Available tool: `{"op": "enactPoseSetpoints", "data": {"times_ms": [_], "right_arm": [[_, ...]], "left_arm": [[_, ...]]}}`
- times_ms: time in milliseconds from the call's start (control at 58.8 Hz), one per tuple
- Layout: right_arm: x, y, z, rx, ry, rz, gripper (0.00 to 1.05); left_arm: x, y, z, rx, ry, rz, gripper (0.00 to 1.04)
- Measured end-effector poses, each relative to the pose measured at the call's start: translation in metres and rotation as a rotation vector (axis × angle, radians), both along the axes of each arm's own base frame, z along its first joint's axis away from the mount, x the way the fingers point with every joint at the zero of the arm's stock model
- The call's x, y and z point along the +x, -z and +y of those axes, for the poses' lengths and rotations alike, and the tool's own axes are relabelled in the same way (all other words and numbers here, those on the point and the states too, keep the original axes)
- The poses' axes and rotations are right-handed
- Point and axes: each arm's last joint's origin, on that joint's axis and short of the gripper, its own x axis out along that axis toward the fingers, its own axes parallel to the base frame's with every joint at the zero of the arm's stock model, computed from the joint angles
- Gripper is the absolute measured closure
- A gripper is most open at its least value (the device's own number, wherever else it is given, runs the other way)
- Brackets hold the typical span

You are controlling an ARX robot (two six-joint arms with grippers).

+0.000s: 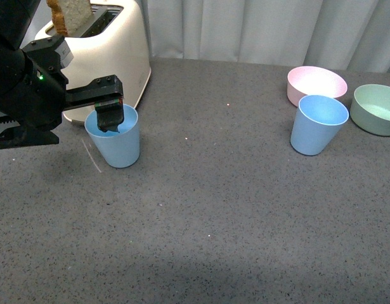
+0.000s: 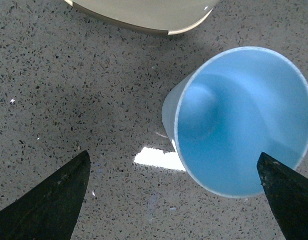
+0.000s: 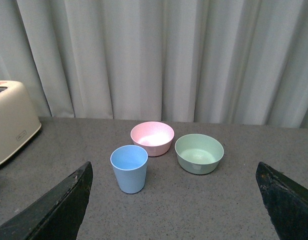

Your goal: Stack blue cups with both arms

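Blue cup (image 1: 115, 144) at nine o'clock: my left gripper (image 2: 173, 155), spread wide, dips one finger (image 1: 109, 119) inside it. My right gripper (image 3: 173, 163) gapes, well apart from the three-o'clock cup (image 1: 318, 123).

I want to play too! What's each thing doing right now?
Cup by toaster: upright, empty.
Cup by bowls: upright, empty.
Pink bowl: upright, empty.
Green bowl: upright, empty.
Toaster: bread sticking up.
Left gripper: open, finger at rim of cup by toaster.
Right gripper: open, holding nothing.
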Motion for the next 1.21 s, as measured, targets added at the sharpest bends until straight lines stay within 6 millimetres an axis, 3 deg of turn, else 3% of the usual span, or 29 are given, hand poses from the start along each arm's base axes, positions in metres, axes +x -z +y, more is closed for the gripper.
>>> {"op": "enactPoseSetpoints", "data": {"times_ms": [204,272,782,1020,1207], "right_arm": [[0.000,0.000,0.000,0.000,0.000,0.000,0.10],[0.000,0.000,0.000,0.000,0.000,0.000,0.10],[0.000,0.000,0.000,0.000,0.000,0.000,0.10],[0.000,0.000,0.000,0.000,0.000,0.000,0.10],[0.000,0.000,0.000,0.000,0.000,0.000,0.10]], "left_arm": [[0.011,0.010,0.004,-0.014,-0.040,0.048,0.08],[0.013,0.013,0.006,-0.023,-0.053,0.067,0.24],[0.014,0.011,0.006,-0.032,-0.077,0.094,1.02],[0.013,0.007,0.002,-0.058,-0.068,0.098,1.01],[0.019,-0.008,-0.029,-0.085,-0.014,0.070,1.01]]}}
